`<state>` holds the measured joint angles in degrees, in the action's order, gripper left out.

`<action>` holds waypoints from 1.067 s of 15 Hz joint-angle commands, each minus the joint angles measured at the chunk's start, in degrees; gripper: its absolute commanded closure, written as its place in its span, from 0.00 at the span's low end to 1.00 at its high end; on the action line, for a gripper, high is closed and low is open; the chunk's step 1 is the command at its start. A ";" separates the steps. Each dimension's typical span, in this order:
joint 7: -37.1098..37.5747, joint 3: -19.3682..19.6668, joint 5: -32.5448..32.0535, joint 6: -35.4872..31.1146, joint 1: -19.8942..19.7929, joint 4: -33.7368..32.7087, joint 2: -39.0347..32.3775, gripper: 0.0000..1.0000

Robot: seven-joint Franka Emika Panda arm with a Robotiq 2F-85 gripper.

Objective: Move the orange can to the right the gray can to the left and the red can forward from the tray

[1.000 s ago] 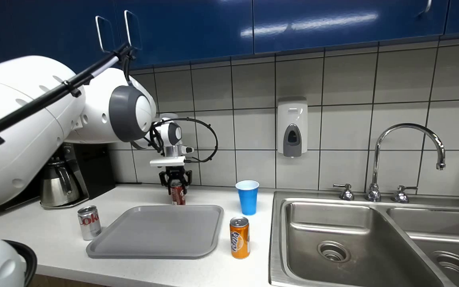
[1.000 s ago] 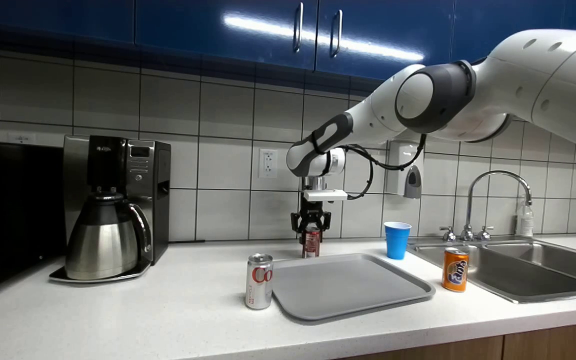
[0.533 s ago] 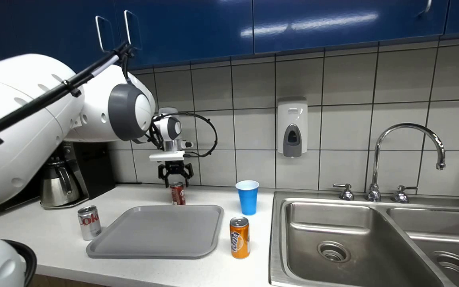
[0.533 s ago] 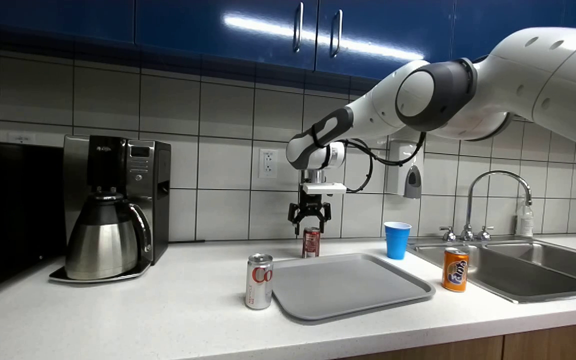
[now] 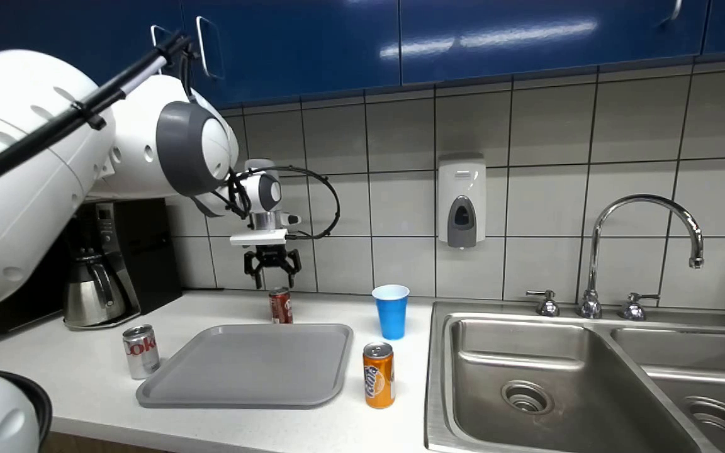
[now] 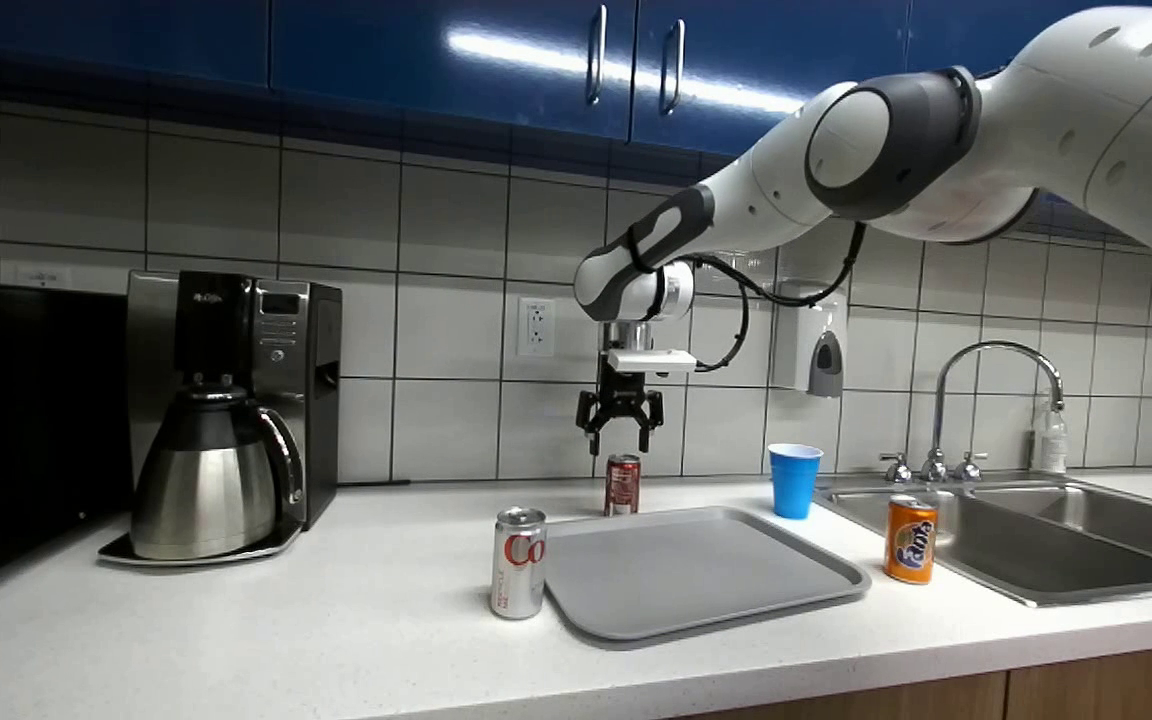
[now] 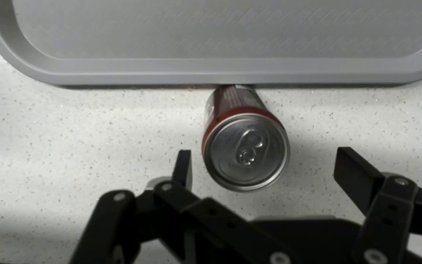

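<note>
Gripper hangs just above the red can, jaws spread wide, nothing between them. That can is upright on the counter at the far side of the tray, base right by the rim; touching or not, can't tell. The gray can is upright just beside the tray's left side, the orange can upright near its right side, as both exterior views show them. All three are off the tray, so placing looks done and the step in hand is likely the retreat. To do it well: straight up first, no twist, no sideways slide. In the wrist view the red can sits off-centre, nearer one of the fingers than the other, so a slanted lift or an early close could clip its top. Small can, probably tips easily on a side knock. Don't close until well above it. Mind the tiled wall behind; no drifting back into it. Once high, come away over the tray, not low past the blue cup or the orange can. No nudging for a neater spot: the red can is forward enough for the task, I'd judge.
</note>
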<state>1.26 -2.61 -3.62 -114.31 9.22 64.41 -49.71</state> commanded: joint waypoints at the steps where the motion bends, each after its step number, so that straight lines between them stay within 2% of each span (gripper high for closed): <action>1: -1.31 -0.45 -0.12 -3.92 -0.60 12.81 9.10 0.00; 16: -5.48 -1.28 1.12 -16.69 -3.17 51.49 33.50 0.00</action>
<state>-2.00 -2.63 -3.64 -127.99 7.99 106.42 -23.78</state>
